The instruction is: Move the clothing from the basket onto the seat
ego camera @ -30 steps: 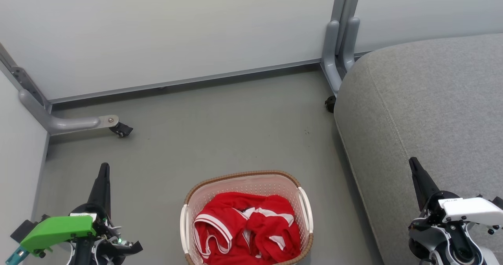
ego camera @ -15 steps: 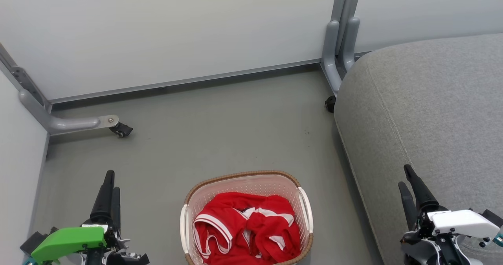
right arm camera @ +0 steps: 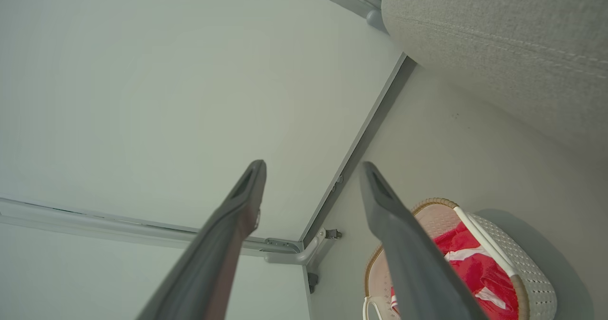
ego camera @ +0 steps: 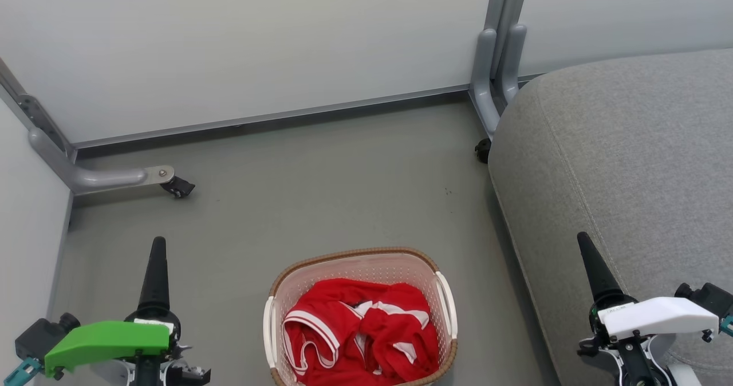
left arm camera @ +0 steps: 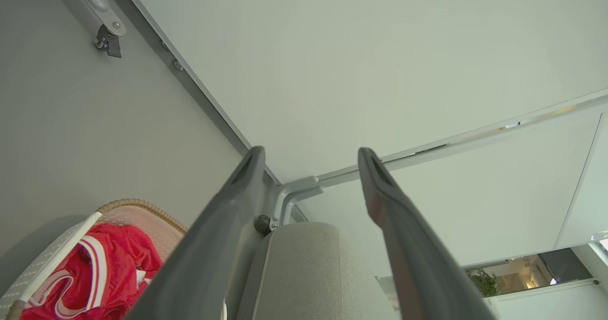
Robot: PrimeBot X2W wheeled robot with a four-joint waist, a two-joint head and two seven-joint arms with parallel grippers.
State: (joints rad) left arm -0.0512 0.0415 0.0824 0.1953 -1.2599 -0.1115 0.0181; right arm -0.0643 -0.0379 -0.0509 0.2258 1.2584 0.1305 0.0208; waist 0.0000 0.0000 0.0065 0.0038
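1. Clothing: a red heap bunched inside the basket, none lifted yet.
2. Basket: stands on the floor, near the seat, which I judge makes for a short carry.
3. Seat: to my right, the drop-off.
4. Left jaws, right jaws: both spread and empty, flanking the basket, set wide to take cloth.
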